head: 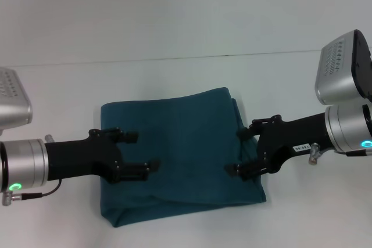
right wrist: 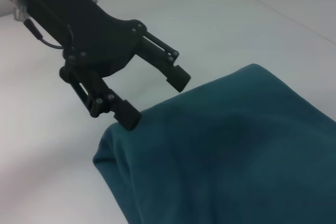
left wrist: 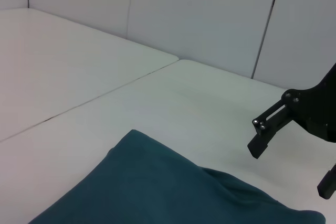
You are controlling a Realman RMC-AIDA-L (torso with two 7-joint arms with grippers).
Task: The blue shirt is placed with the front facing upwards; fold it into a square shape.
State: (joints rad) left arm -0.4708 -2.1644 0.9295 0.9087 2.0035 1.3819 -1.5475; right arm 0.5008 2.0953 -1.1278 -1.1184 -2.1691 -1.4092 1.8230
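The blue shirt (head: 183, 155) lies folded into a rough square of plain teal cloth on the white table (head: 174, 21); no lettering shows. My left gripper (head: 141, 151) is open over the shirt's left edge with nothing between its fingers. Facing it, my right gripper (head: 236, 151) stands open at the shirt's right edge, also holding nothing. The right wrist view shows the shirt (right wrist: 236, 150) with the left gripper (right wrist: 155, 98) by its corner, one fingertip (right wrist: 127, 115) close to the cloth. In the left wrist view, the shirt (left wrist: 157, 192) lies low and the right gripper (left wrist: 291, 169) is beyond it.
A thin seam (head: 174, 59) crosses the table behind the shirt. White wall panels (left wrist: 210, 14) stand past the table's far side. Bare white tabletop surrounds the shirt.
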